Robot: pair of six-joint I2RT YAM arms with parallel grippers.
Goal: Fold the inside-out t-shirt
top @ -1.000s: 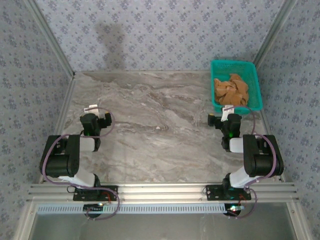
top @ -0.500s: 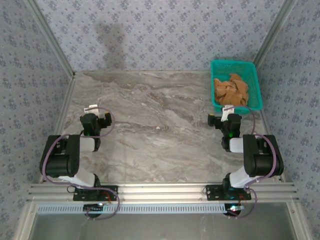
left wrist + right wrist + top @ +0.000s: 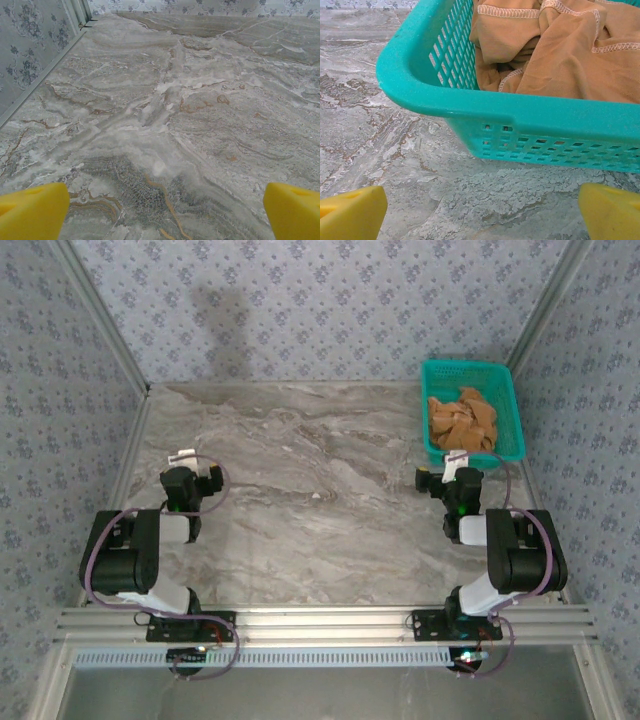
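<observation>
The inside-out t-shirt (image 3: pixel 462 420) lies crumpled in the teal basket (image 3: pixel 470 366) at the far right corner of the marble table (image 3: pixel 320 530). From above it's a tan heap; the right wrist camera adds its pale stitched seams. The right gripper (image 3: pixel 480 212) gapes wide, empty, just before the basket; the left gripper (image 3: pixel 162 215) gapes wide over bare marble.

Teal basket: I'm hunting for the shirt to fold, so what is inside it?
A crumpled tan t-shirt lies inside the basket, pale stitched seams showing. The cloth covers the basket's floor, so anything beneath it cannot be seen.
</observation>
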